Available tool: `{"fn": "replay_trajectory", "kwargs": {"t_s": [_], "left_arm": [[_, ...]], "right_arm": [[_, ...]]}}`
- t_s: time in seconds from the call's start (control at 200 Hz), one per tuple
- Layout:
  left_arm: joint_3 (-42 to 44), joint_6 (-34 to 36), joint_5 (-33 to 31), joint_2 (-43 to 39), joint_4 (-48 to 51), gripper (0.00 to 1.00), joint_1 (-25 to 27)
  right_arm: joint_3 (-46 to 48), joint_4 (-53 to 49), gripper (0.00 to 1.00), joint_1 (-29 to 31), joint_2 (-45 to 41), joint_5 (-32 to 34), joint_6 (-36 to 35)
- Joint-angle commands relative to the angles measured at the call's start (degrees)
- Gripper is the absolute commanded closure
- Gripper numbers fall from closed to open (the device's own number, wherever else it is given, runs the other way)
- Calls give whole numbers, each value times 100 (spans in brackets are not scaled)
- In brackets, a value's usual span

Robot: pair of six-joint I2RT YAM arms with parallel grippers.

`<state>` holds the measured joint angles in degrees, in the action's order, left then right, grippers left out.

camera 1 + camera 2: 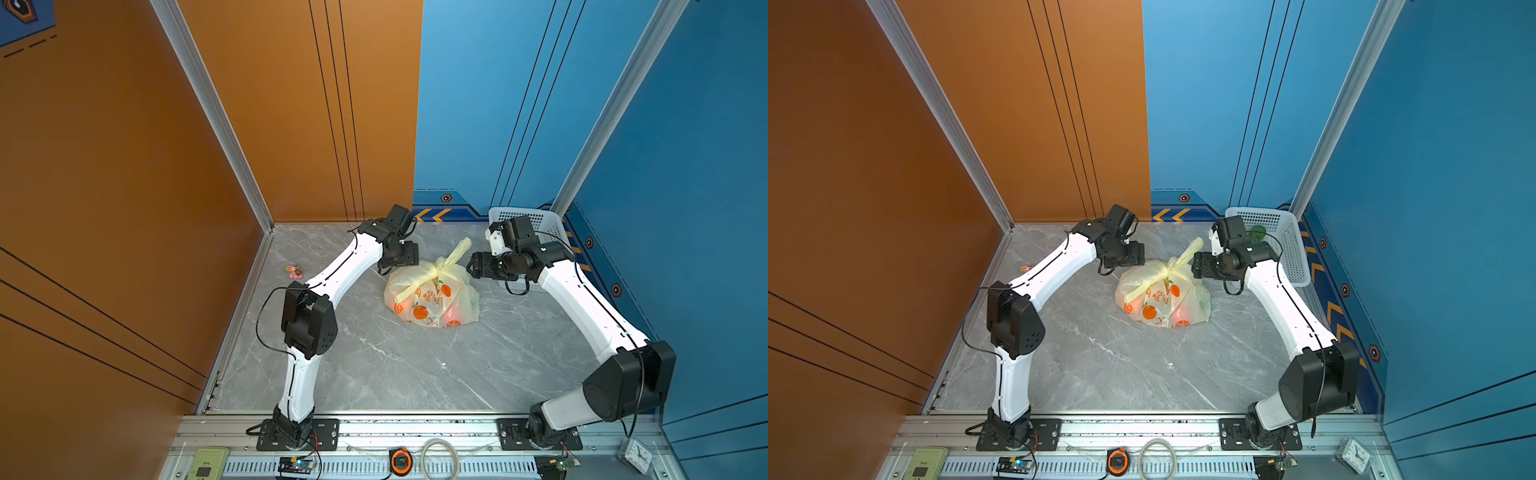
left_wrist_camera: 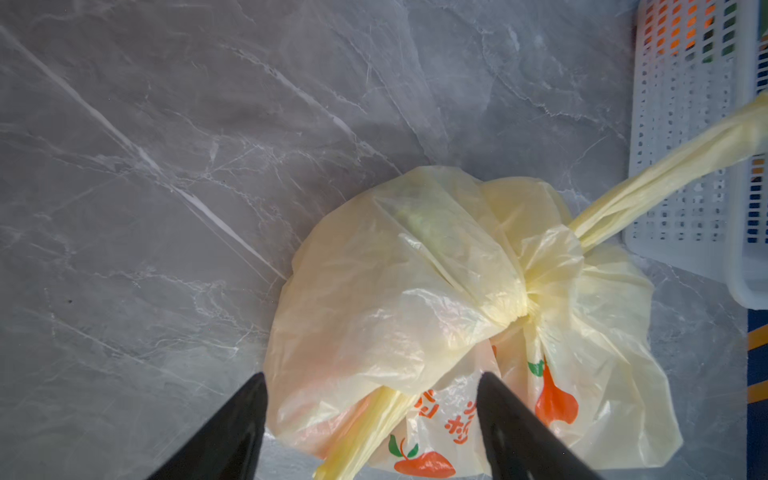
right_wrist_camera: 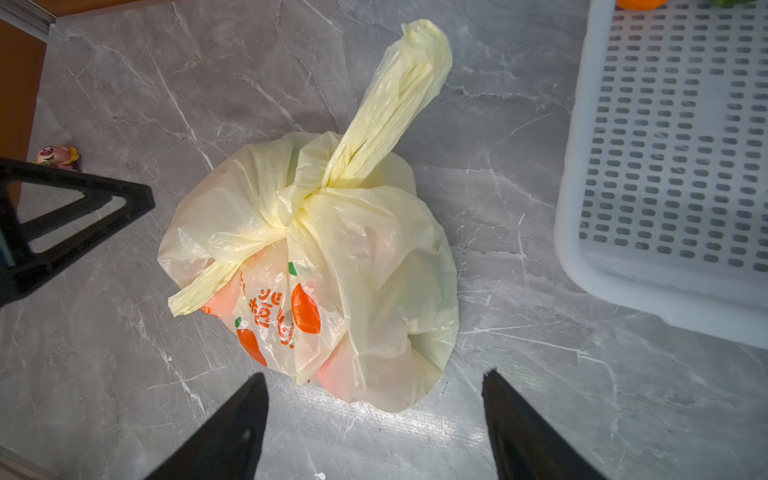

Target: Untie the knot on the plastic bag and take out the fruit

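The plastic bag (image 1: 432, 297) (image 1: 1163, 297) sits tied on the grey marble table, with red and orange fruit (image 1: 453, 318) glowing through its skin. The knot (image 1: 441, 266) (image 2: 528, 299) (image 3: 297, 208) joins two handle strips: one (image 3: 395, 95) sticks up toward the back, the other (image 3: 199, 291) lies on the bag's near-left side. My left gripper (image 2: 372, 376) (image 1: 397, 259) is open just over the bag's left side, that lower strip not yet between its fingers. My right gripper (image 3: 376, 374) (image 1: 473, 266) is open at the bag's right edge, holding nothing.
A white perforated basket (image 1: 540, 220) (image 3: 665, 166) stands at the back right, close behind the right wrist, with an orange piece (image 3: 640, 3) and a green piece (image 1: 1258, 232) inside. A tiny pink toy figure (image 1: 295, 272) lies near the left wall.
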<state>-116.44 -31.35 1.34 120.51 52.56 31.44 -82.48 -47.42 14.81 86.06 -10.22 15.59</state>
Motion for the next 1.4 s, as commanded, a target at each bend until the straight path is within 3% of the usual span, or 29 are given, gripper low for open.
{"fn": "replay_trajectory", "kwargs": {"t_s": [0.0,0.656,0.841,0.976,1.116,1.317,1.392], "left_arm": [[-260,-321,379,208,176,20,-14],[-343,-1730,-134,771,184,25,319],[-258,-1841,-577,794,170,42,301],[-352,-1843,-533,959,168,58,292],[-370,-1900,-442,1071,165,68,322],[-337,-1936,-554,1024,166,99,371],[-309,-1944,-607,931,164,100,350]], "right_arm": [[-181,-20,18,74,33,240,153],[-192,-30,17,101,105,398,119],[-153,-30,17,101,82,390,85],[-63,29,17,101,110,311,95],[-31,75,17,101,113,276,119],[2,115,16,131,139,229,129],[40,145,16,212,172,184,112]]}}
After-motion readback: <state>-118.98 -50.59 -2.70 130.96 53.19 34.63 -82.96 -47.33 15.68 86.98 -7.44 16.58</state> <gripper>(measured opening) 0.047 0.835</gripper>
